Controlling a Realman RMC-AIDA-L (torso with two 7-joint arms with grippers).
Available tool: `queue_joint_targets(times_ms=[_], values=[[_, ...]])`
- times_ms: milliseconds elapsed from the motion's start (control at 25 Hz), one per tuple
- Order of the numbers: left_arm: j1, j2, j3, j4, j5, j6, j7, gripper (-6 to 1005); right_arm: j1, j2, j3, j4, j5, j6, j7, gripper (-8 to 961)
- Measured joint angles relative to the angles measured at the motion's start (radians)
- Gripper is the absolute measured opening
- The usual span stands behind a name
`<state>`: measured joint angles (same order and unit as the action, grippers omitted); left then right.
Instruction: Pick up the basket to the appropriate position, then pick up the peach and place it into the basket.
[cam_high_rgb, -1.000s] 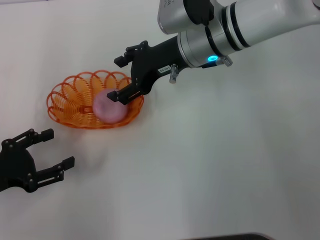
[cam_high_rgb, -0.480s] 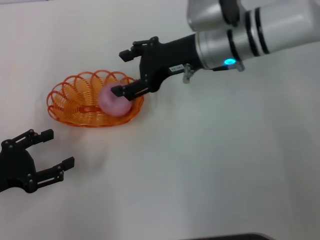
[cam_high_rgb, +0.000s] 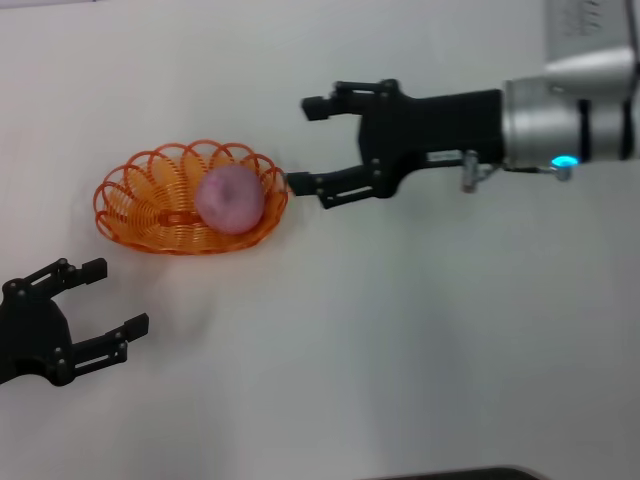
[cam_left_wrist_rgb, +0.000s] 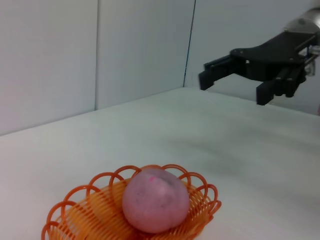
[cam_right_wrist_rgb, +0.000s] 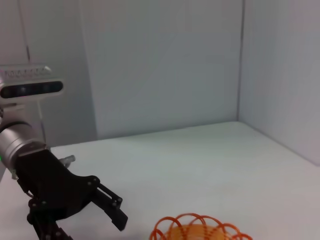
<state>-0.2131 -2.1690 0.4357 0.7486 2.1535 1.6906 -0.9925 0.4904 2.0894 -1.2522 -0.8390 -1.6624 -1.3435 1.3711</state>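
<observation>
Our right hand (cam_high_rgb: 308, 143) has pulled back from the basket (cam_high_rgb: 130, 205), released and spread wide; peach (cam_high_rgb: 229, 199) rests inside. Left hand (cam_high_rgb: 98, 296) sits released nearby on the desk (cam_high_rgb: 400, 330).

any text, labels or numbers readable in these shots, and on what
None can be read.
A small white label on the right hand, near its wrist, is too small to read.
The basket, the peach and the left hand carry no visible text.

Bright, even light falls from overhead. The white table (cam_high_rgb: 420, 330) shows only faint soft shadows, no glare, with slight blur on distant walls.
</observation>
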Motion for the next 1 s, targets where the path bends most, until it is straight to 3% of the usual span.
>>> queue_joint_targets(times_ms=[360, 1000], values=[[0.002, 0.000, 0.000, 0.000, 0.000, 0.000, 0.000, 840, -0.117, -0.002, 0.102, 0.067, -0.007, -0.106, -0.162, 940], [0.002, -0.001, -0.003, -0.002, -0.011, 0.000, 0.000, 841, -0.219, -0.002, 0.308, 0.278, -0.006, -0.222, -0.480, 941]])
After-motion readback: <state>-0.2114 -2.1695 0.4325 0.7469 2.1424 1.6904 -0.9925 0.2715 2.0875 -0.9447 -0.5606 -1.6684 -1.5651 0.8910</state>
